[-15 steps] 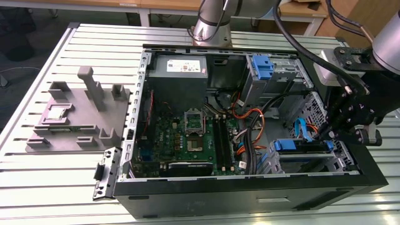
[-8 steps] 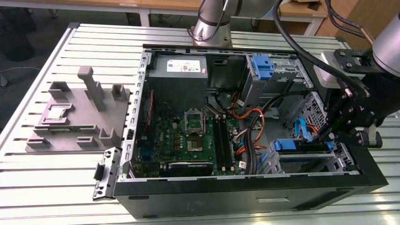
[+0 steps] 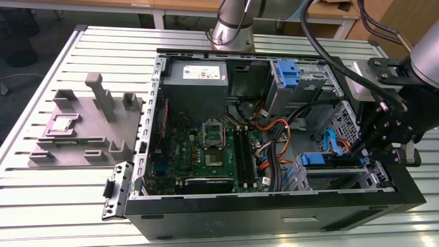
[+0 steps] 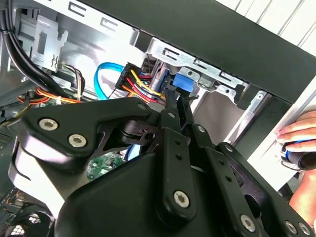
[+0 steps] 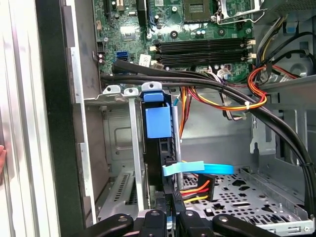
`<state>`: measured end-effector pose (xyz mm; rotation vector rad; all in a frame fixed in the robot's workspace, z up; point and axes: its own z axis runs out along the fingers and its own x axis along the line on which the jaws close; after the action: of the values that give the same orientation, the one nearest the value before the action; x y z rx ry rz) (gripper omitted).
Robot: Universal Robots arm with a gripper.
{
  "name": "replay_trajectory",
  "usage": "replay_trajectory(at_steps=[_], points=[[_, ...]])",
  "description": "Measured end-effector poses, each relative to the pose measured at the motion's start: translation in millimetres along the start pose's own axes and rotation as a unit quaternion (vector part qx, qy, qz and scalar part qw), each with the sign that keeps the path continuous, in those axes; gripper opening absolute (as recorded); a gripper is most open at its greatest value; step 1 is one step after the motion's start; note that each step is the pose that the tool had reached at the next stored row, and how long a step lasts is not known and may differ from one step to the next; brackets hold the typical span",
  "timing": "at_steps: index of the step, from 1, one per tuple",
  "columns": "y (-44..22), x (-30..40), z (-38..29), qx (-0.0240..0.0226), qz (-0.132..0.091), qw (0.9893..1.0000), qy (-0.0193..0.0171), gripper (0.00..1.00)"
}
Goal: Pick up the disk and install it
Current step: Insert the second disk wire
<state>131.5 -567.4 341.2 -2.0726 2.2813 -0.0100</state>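
With our end effector (image 5: 170, 210) nearly closed on the disk (image 5: 159, 128) in its bay, we risk snagging the cables (image 5: 197, 190) alongside.

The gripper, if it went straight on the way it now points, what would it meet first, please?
Probably the disk: in the first wrist view the gripper points at its edge, standing on end in the drive cage with its blue tab toward the motherboard. How near they are, or whether they already touch, is unclear.
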Motion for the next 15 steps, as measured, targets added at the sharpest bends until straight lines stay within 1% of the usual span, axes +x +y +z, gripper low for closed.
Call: replay_trajectory(at_steps=[3, 6, 15], points=[[-0.2, 2.6, 0.6, 0.0, 0.0, 1.0, 0.0, 0.17], [0.3, 3.8, 1.8, 0.0, 0.0, 1.0, 0.0, 0.17], [1.1, 4.3, 2.4, 0.0, 0.0, 1.0, 0.0001, 0.17]])
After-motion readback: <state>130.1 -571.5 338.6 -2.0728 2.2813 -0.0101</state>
